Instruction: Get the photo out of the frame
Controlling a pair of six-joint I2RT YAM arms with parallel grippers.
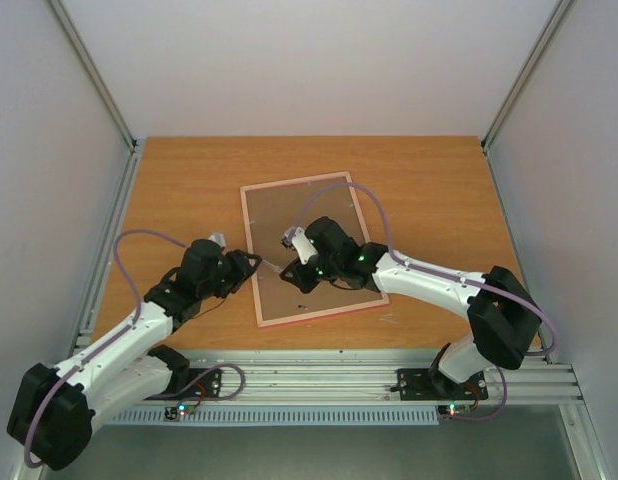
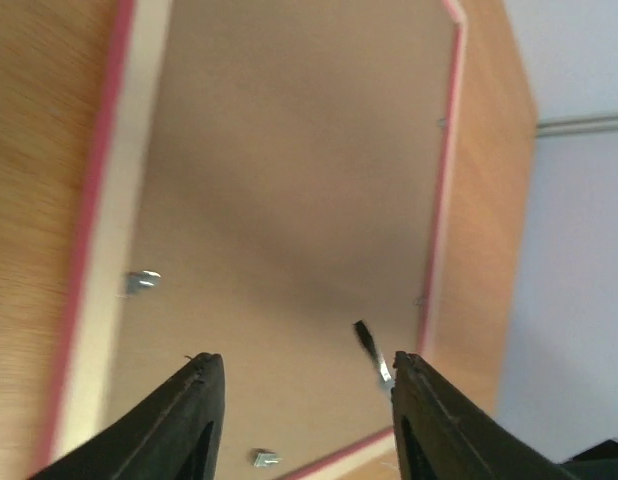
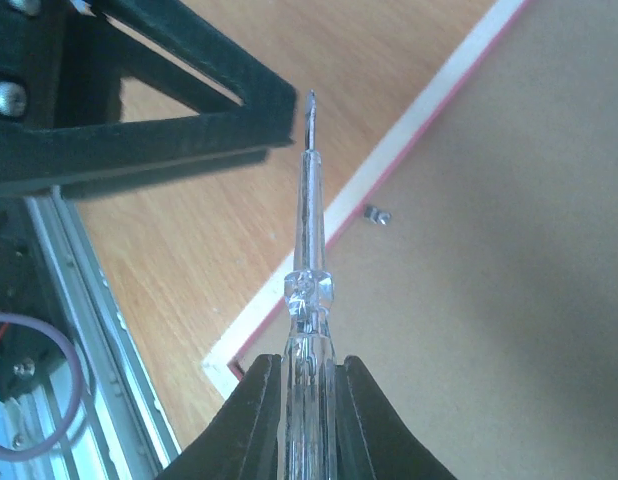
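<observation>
- Right gripper (image 3: 307, 400) pinches a clear plastic screwdriver (image 3: 309, 250) over the thin pink rectangular frame (image 1: 279, 215), brown back up.
- Left gripper (image 2: 304, 400), fingers parted and empty, sits at its 9 o'clock edge.

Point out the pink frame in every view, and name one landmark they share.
Top external: frame mid-table, brown back up.
Left wrist: frame fills most of the picture.
Right wrist: frame on the right, corner bottom left.
Shared landmark: orange tabletop beside its pink edge.
</observation>
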